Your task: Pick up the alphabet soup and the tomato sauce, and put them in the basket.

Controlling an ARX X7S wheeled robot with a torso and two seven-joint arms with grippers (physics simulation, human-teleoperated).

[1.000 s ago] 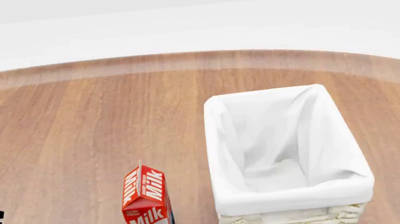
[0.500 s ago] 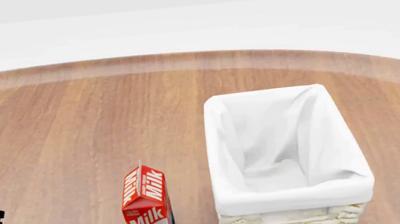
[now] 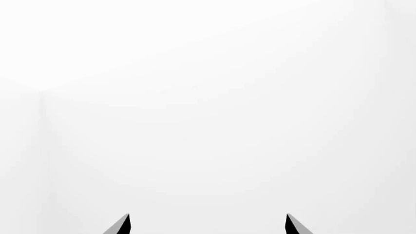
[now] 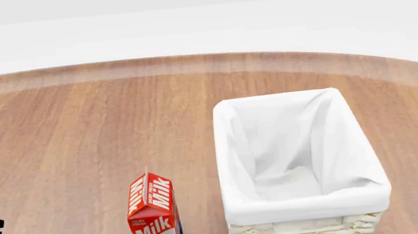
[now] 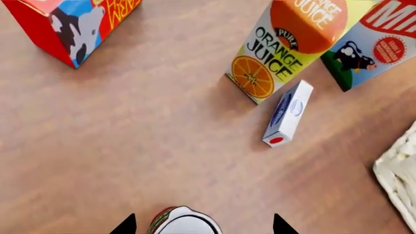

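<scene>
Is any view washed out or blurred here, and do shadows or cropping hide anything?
Left wrist view: almost pure white, only the left end effector tips showing, apart.
Head view: sharp, evenly lit; the milk carton and basket are cropped at the frame's lower edge.
Right wrist view: slightly soft, faint shadows under the orange juice carton; the tomato sauce is cropped between the right end effector tips.

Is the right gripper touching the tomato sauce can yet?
Apart: the right wrist view shows the tomato sauce between the right gripper's fingertips, with table visible either side.

Milk carton [image 4: 154, 217], orange juice carton [image 5: 286, 46], small box [image 5: 287, 113].
</scene>
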